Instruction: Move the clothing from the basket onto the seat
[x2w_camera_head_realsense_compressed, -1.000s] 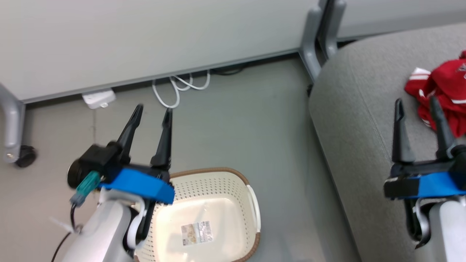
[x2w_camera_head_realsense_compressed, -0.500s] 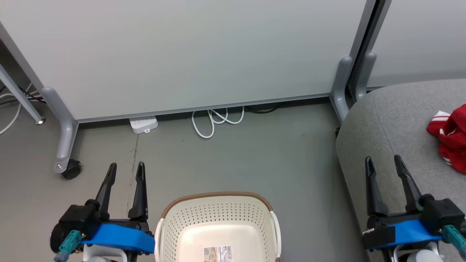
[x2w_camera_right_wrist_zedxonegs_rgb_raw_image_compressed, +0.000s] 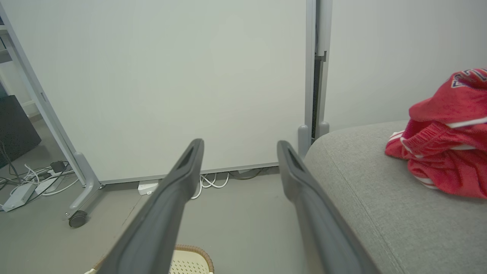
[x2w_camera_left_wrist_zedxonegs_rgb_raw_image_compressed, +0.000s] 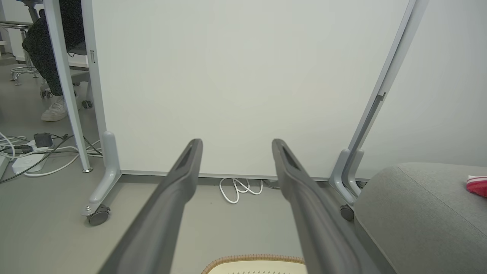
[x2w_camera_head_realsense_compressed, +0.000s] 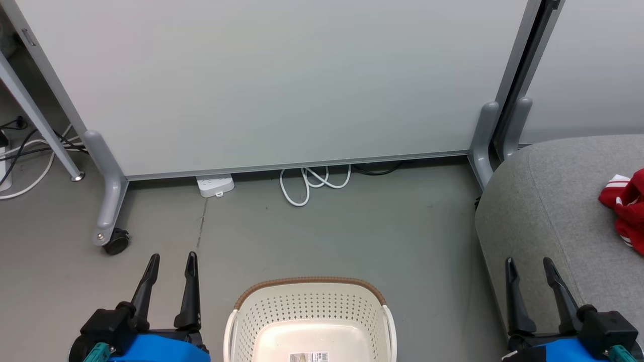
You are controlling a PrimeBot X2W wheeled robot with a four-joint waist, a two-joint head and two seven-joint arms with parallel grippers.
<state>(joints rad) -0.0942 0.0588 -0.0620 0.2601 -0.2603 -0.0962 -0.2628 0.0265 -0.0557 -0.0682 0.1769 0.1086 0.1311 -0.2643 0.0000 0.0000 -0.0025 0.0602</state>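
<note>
Left end effector (x2w_camera_head_realsense_compressed: 173,257): fingers apart, gripping nothing, over the floor (x2w_camera_head_realsense_compressed: 382,241) just left of the basket, tips toward the partition (x2w_camera_head_realsense_compressed: 282,85).
Right end effector (x2w_camera_head_realsense_compressed: 528,261): fingers apart, empty, over the seat's near edge, well short of the clothing.
Clothing (x2w_camera_head_realsense_compressed: 626,208): crumpled red heap with white stripes, lying on the seat; no clear long axis; cut off at the head view's right edge. Dark lettering near its top in the right wrist view is perhaps a print, too partial to read.
Seat (x2w_camera_head_realsense_compressed: 548,211): grey, rounded corner toward the partition.
Basket (x2w_camera_head_realsense_compressed: 309,281): on the floor between the end effectors, near part cut off; a label sticker (x2w_camera_head_realsense_compressed: 309,357) lies on its bare bottom.
Partition foot: white cable (x2w_camera_head_realsense_compressed: 302,183) looped beside a power strip (x2w_camera_head_realsense_compressed: 215,185).
</note>
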